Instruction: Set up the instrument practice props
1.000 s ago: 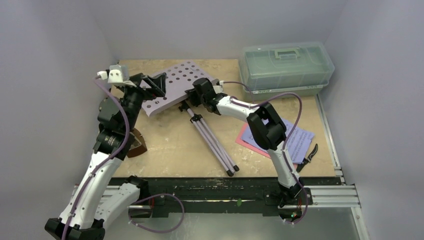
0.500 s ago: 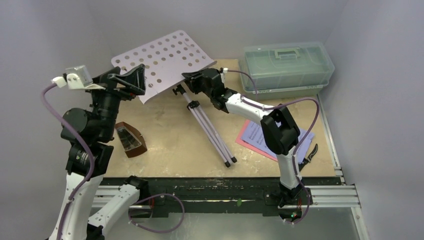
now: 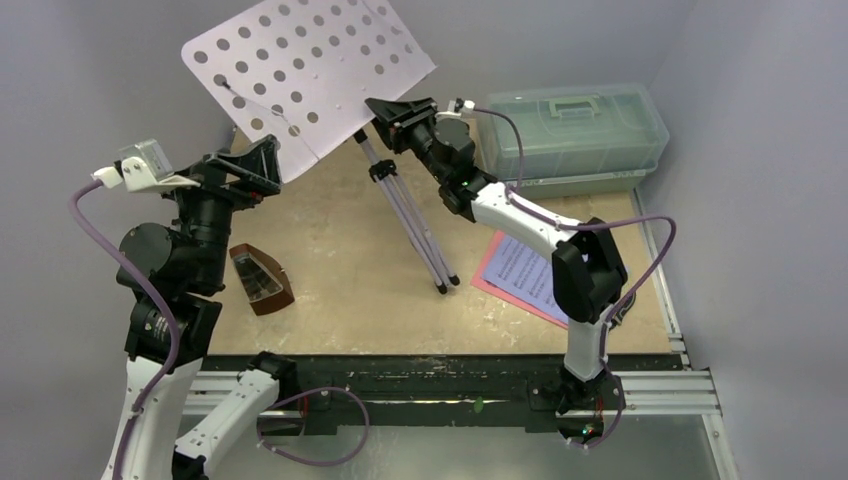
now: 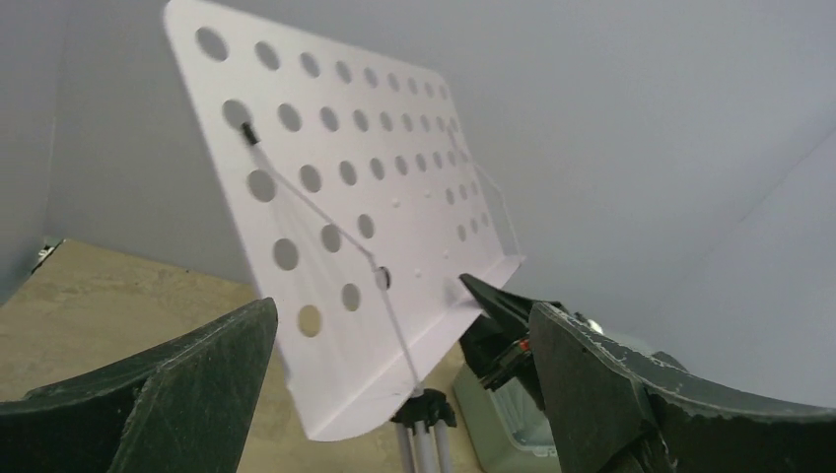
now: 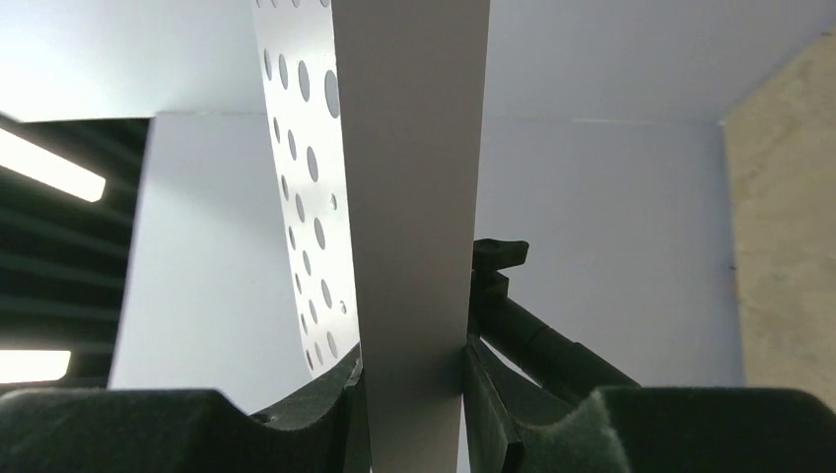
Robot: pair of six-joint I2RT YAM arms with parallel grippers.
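Observation:
The lavender perforated music stand [image 3: 310, 70] is raised off the table and tilted. Its thin legs [image 3: 415, 225] are folded together, their feet on the table. My right gripper [image 3: 385, 112] is shut on the stand's bottom ledge [image 5: 409, 197], which fills the gap between the fingers of that gripper [image 5: 412, 365]. My left gripper [image 3: 250, 165] is open, just below and left of the plate's lower corner, touching nothing. In the left wrist view the plate [image 4: 345, 197] lies beyond the open gripper [image 4: 402, 325]. The brown metronome [image 3: 260, 280] lies near the left arm. A pale-blue sheet [image 3: 525, 270] rests on a pink sheet [image 3: 487, 275] at the right.
A translucent green lidded box [image 3: 572, 130] stands at the back right, close behind the right gripper. Grey walls close in the back and both sides. The right arm reaches over the sheets.
The stand went from lying on the table to raised and tilted, lifted by the right gripper. The left arm drew back to the left, uncovering the metronome.

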